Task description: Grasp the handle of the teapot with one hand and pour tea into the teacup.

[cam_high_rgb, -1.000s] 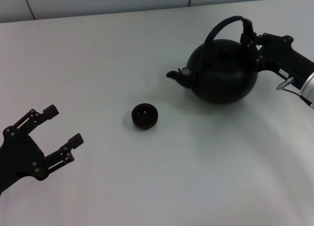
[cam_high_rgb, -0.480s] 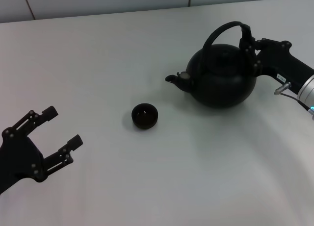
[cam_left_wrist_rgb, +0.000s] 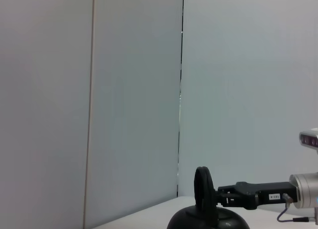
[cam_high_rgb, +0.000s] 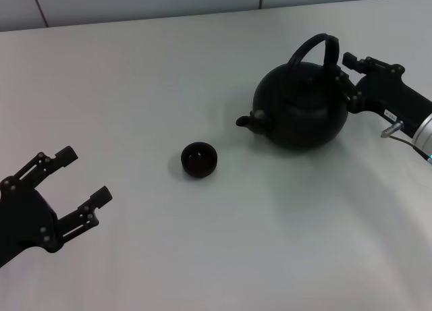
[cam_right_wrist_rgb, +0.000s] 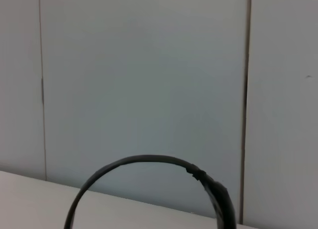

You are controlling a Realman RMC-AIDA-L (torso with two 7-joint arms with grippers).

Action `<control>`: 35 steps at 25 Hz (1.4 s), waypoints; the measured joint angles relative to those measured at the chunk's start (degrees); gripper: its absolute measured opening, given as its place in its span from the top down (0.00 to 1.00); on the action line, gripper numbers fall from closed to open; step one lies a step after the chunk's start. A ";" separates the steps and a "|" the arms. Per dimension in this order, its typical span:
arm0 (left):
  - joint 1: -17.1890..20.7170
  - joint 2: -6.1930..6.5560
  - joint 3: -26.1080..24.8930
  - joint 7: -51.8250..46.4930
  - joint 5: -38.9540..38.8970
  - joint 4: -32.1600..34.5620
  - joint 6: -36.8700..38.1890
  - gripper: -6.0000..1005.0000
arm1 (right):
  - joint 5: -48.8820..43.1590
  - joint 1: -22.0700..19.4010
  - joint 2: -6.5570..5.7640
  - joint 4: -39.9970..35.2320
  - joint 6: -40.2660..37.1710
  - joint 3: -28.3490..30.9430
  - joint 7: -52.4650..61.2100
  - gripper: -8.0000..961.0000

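The teapot [cam_high_rgb: 302, 107] sits toward the tabletop's [cam_high_rgb: 202, 250] far right, spout aimed at the teacup [cam_high_rgb: 199, 158] near the middle. The right gripper [cam_high_rgb: 343, 71] is opening at the handle [cam_high_rgb: 314, 46]. The left gripper [cam_high_rgb: 73, 183] hangs spread wide by the near left corner.

A small white label on the right end effector [cam_high_rgb: 345, 78] is unreadable.
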 joint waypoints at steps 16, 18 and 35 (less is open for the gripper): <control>-0.42 -0.10 0.09 0.50 0.12 -0.32 -0.71 0.17 | 1.63 -10.00 0.08 2.15 -13.29 9.72 -0.07 0.34; -0.44 -0.15 0.15 0.52 0.14 -0.38 -1.11 0.17 | 1.63 -10.65 0.09 2.61 -13.86 10.51 -0.10 0.31; -11.23 5.11 12.13 -21.16 4.25 9.77 -1.97 0.17 | -32.80 -9.33 -0.96 -24.62 -37.10 11.09 21.69 0.31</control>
